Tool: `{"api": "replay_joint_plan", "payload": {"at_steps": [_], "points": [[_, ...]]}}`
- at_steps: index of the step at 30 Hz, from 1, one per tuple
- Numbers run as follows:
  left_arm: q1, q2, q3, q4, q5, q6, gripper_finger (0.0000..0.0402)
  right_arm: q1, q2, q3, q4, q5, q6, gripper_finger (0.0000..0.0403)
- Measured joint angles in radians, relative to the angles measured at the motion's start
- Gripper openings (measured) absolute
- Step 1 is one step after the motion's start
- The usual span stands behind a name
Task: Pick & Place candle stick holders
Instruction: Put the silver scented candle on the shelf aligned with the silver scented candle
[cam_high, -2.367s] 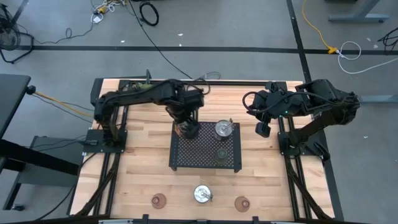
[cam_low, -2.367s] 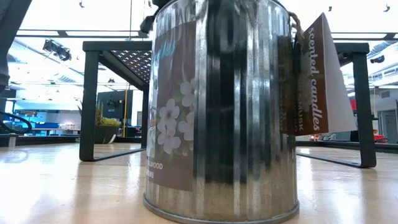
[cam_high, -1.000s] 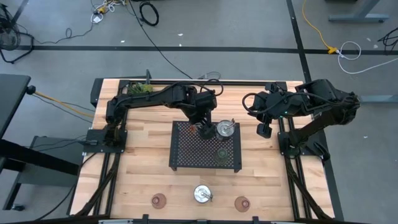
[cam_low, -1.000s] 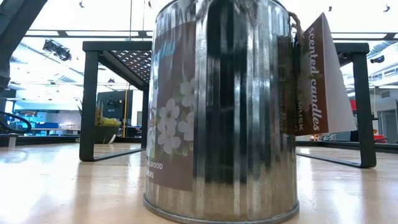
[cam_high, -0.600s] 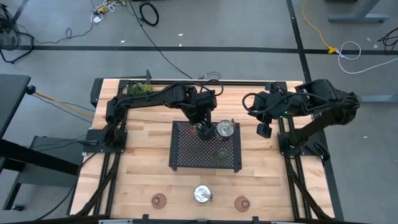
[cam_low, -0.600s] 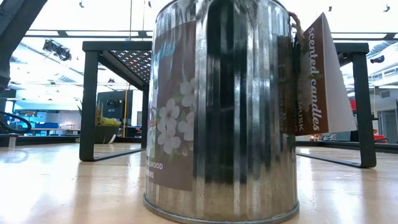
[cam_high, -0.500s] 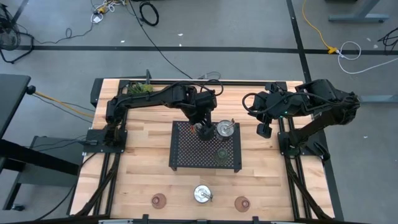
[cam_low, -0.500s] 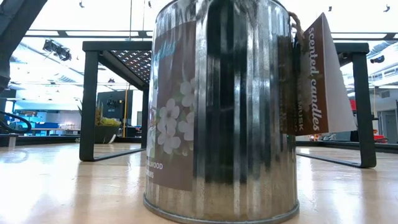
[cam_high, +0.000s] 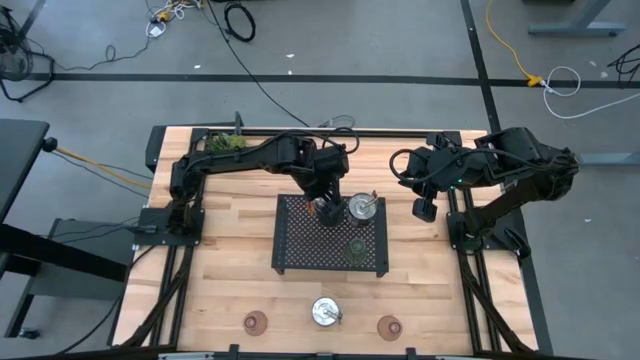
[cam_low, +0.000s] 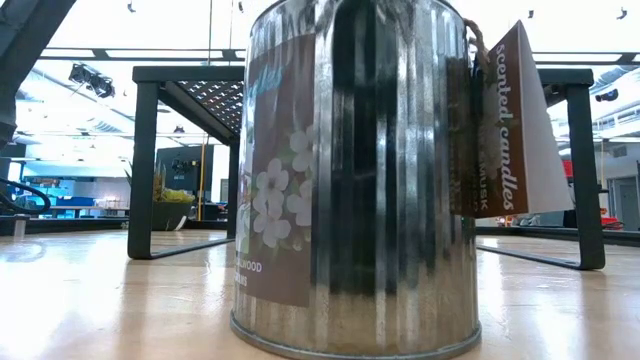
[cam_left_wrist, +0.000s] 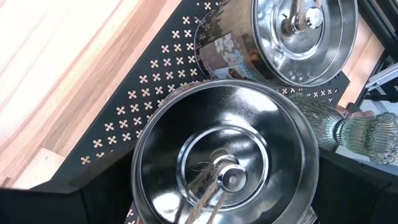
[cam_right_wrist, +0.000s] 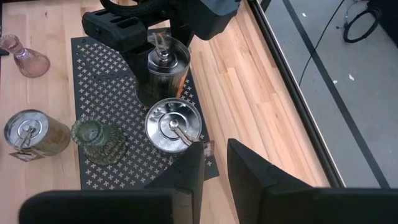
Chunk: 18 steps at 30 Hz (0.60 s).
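Looking down in the high view: left gripper (cam_high: 322, 205) sits over the far edge of the tray (cam_high: 300, 250), open at a silver tin (cam_high: 324, 210). A second tin (cam_high: 360, 209) stands on the tray just beside it, toward the right arm. Green glass holder (cam_high: 357, 246) is on the tray too, nearer the front than that second tin. Off the tray, near the table's front edge: third tin (cam_high: 323, 312) in front of the tray, with one reddish glass holder (cam_high: 256, 322) to its left-arm side and another (cam_high: 389, 326) to its right-arm side. Right gripper (cam_high: 423, 208) hangs beside the tray on the right arm's side, off it, holding nothing

Low view: the third tin (cam_low: 355, 175) fills most of the frame, a paper tag (cam_low: 510, 125) tied at its top; the tray's frame (cam_low: 145, 160) stands behind it

Left wrist view: the first tin's lid (cam_left_wrist: 224, 162) is right under the camera, twine on its knob, tray mesh (cam_left_wrist: 143, 93) below it. Second tin (cam_left_wrist: 292, 34) is just beside it, green holder (cam_left_wrist: 357, 130) past both. The fingers themselves show dark on either side of the tin

Right wrist view: right fingers (cam_right_wrist: 193, 177) are apart, nothing between them. Past them lie the tray (cam_right_wrist: 93, 59), the second tin (cam_right_wrist: 173, 125), the green holder (cam_right_wrist: 96, 142) and the tin at the left gripper. Third tin (cam_right_wrist: 28, 132) and a reddish holder (cam_right_wrist: 28, 59) sit off the tray
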Motion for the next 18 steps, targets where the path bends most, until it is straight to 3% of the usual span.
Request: {"api": "replay_joint_plan", "payload": {"at_steps": [18], "points": [[-0.003, -0.001, 0.0, 0.006, 0.003, 0.032, 0.0399, 0.0, 0.0, 0.0, 0.0, 0.0, 0.0, 0.0073]]}}
